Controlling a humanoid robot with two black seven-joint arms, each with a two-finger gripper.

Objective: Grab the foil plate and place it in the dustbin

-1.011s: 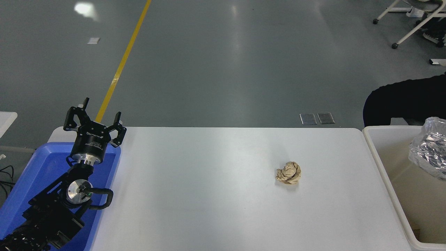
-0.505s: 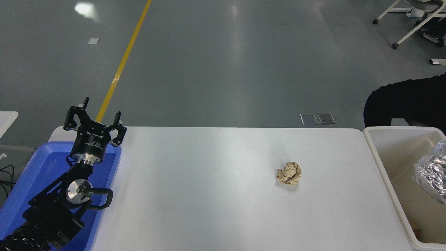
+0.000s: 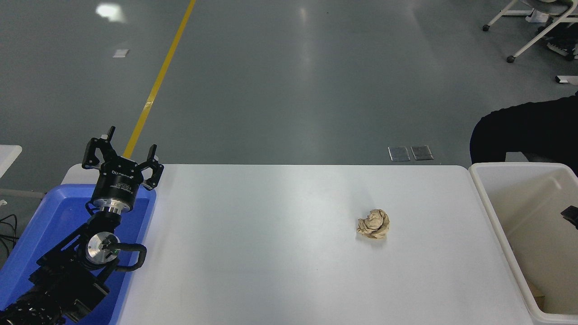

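The foil plate is out of view. The dustbin (image 3: 486, 199), a cream rectangular bin, stands at the table's right end, and the part of its inside that shows holds only a small brown piece in the near left corner. A small black part of my right gripper (image 3: 570, 215) pokes in from the right edge over the bin. My left gripper (image 3: 128, 145) is open and empty, parked at the lower left above the blue tray.
A crumpled brown paper ball (image 3: 374, 224) lies on the white table (image 3: 253, 253), right of the middle. A blue tray (image 3: 49, 216) sits under my left arm. A person in dark clothing (image 3: 524, 131) is behind the bin. Chair legs (image 3: 524, 27) stand at the far right.
The foil plate, seen over the bin at the right edge, moved down and right and left the view. Only a black tip of my right gripper shows there now. The left arm has not moved.
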